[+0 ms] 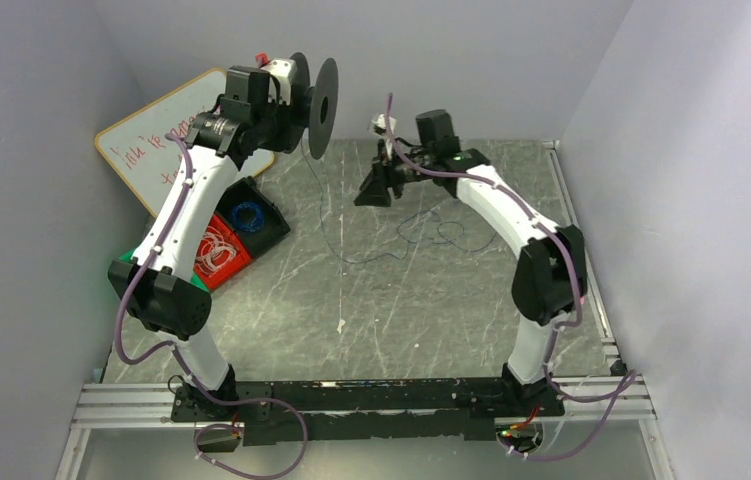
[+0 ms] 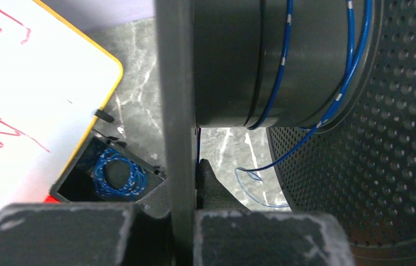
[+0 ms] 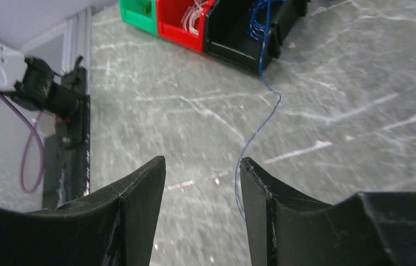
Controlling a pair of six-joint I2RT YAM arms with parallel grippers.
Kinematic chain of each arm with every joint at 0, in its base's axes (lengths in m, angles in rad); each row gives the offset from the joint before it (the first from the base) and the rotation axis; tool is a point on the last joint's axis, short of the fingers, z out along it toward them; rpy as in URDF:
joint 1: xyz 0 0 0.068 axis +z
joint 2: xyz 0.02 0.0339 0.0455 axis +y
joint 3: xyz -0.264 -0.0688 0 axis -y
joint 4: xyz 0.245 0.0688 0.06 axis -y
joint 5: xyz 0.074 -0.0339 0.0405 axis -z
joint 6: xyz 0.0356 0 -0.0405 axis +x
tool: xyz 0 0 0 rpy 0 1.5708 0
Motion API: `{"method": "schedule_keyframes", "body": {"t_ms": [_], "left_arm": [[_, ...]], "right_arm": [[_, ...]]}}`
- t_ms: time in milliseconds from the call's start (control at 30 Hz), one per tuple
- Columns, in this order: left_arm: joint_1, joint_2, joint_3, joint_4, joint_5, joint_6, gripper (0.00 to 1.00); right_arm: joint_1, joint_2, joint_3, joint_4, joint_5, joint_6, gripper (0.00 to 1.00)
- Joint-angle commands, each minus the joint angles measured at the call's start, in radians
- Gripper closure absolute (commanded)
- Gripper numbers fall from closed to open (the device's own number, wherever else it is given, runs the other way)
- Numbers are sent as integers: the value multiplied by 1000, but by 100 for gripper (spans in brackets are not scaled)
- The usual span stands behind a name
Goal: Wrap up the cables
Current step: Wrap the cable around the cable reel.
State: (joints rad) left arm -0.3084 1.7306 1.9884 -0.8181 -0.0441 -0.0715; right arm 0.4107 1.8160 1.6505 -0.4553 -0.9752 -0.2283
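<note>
**Spool gripped, blue cable trailing to the table**

The left arm's fingers are clamped together on one thin flange of a black plastic spool, held up off the grey marbled table. A thin blue cable is wound in a few turns around the spool's smooth hub, beside the perforated flange. From the hub a single strand hangs down to the table. In the top view it straggles away to the right of the spool and ends in small loose loops.

The right arm's fingers stand apart, gripping nothing, high over the table to the right of the spool. In the right wrist view the strand runs up to the inner edge of one finger; whether it touches cannot be told.

Below and left of the spool sits an open black plastic bin with a neat blue wire coil inside.
</note>
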Motion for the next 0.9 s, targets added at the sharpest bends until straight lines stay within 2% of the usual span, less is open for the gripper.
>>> {"method": "schedule_keyframes", "body": {"t_ms": [0, 100, 200, 533, 867], "left_arm": [[-4, -45, 56, 46, 64, -91, 98], [-6, -45, 59, 40, 89, -119, 98], [-10, -45, 64, 32, 108, -142, 98], [-29, -36, 66, 27, 126, -173, 98], [-29, -26, 78, 22, 165, -198, 98]], "right_arm": [[32, 83, 26, 321, 13, 342, 43], [42, 128, 16, 434, 1, 438, 38], [51, 156, 17, 493, -2, 437, 34], [84, 229, -9, 725, -59, 602, 32], [135, 282, -15, 773, -40, 656, 32]]}}
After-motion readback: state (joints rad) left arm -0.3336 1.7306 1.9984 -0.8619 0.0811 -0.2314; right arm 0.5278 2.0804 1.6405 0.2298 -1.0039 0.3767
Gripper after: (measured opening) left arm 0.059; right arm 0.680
